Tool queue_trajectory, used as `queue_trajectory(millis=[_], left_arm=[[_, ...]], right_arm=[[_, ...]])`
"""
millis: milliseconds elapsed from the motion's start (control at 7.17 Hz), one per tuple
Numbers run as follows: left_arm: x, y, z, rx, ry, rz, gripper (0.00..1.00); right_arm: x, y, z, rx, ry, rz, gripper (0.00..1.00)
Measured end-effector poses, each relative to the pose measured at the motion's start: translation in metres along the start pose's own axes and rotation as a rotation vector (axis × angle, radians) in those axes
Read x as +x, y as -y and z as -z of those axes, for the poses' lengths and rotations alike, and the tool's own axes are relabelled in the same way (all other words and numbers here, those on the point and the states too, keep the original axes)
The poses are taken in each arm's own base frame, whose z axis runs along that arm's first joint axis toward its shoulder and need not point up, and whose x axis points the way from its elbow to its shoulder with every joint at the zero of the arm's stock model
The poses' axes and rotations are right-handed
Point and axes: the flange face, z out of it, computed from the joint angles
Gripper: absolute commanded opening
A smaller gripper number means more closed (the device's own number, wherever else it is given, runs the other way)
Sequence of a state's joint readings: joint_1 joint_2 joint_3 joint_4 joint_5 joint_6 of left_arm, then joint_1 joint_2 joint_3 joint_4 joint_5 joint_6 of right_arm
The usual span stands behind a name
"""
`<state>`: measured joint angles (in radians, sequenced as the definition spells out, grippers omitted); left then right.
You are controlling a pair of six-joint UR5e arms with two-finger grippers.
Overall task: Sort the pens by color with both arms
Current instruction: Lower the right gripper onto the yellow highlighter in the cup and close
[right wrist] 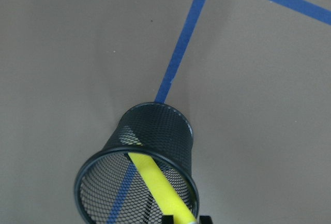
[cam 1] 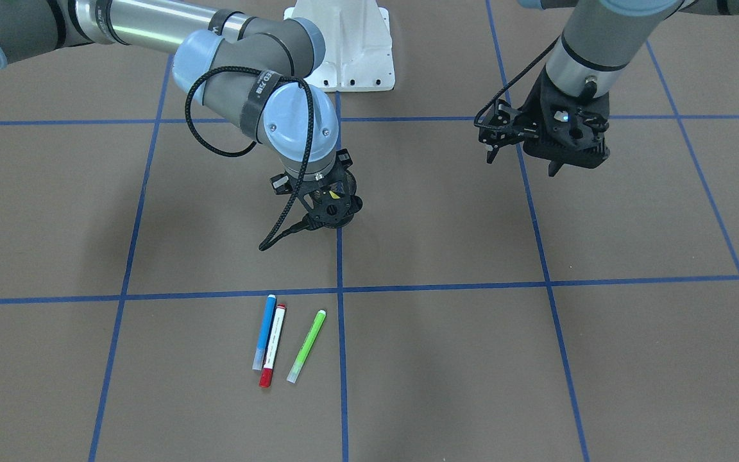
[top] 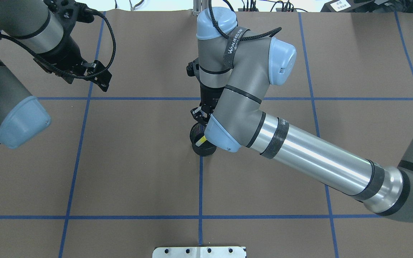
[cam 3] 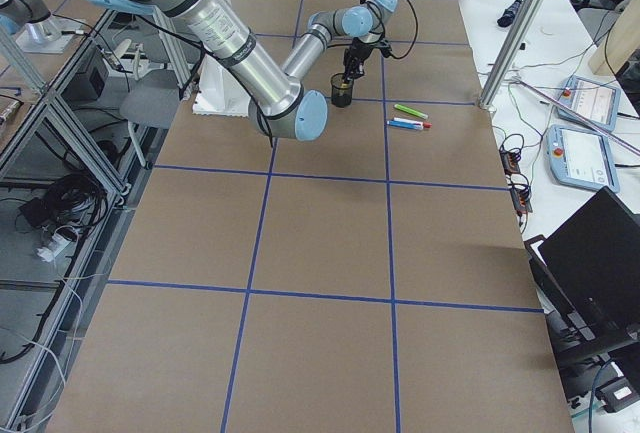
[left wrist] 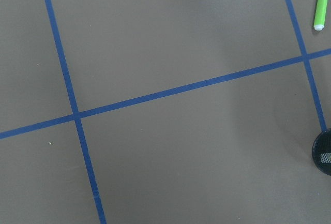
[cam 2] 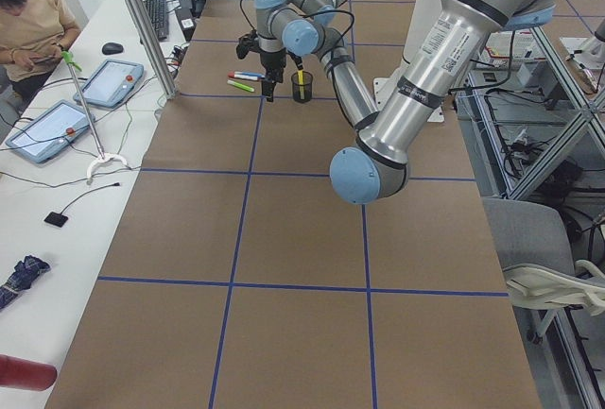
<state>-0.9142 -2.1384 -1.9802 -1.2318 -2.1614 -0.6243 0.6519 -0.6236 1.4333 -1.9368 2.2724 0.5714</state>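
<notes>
A yellow pen [right wrist: 155, 180] leans inside the black mesh cup [right wrist: 155, 131], its lower end down by the cup floor. My right gripper [right wrist: 185, 219] is above the cup rim, fingertips tight on either side of the pen's upper end. In the overhead view the right arm's wrist hides most of that hold; only a bit of the yellow pen [top: 202, 139] shows. A blue pen [cam 1: 264, 332], a white pen with red ends [cam 1: 273, 345] and a green pen [cam 1: 306, 345] lie side by side on the paper. My left gripper [cam 1: 522, 163] hovers open and holds nothing, far from the pens.
Blue tape lines [cam 1: 340, 289] divide the brown paper table cover into squares. The white pedestal base [cam 1: 344, 45] stands at the robot's edge. A seated person [cam 2: 33, 22] and tablets [cam 2: 112, 83] are at a side table beyond the pens.
</notes>
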Motion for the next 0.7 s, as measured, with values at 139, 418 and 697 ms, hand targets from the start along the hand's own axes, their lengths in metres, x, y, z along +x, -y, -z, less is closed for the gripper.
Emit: queue_trajectory(millis=[139, 418, 697], left_arm=[[0.0, 0.0, 0.001, 0.001, -0.001, -0.001, 0.99], [0.0, 0.0, 0.001, 0.001, -0.001, -0.001, 0.99], [0.001, -0.001, 0.001, 0.001, -0.003, -0.002, 0.99]], right_arm=[[-0.003, -0.003, 0.005, 0.006, 0.006, 0.007, 0.0], [-0.008, -0.01, 0.014, 0.021, 0.02, 0.019, 0.0], [-0.015, -0.02, 0.027, 0.033, 0.032, 0.015, 0.0]])
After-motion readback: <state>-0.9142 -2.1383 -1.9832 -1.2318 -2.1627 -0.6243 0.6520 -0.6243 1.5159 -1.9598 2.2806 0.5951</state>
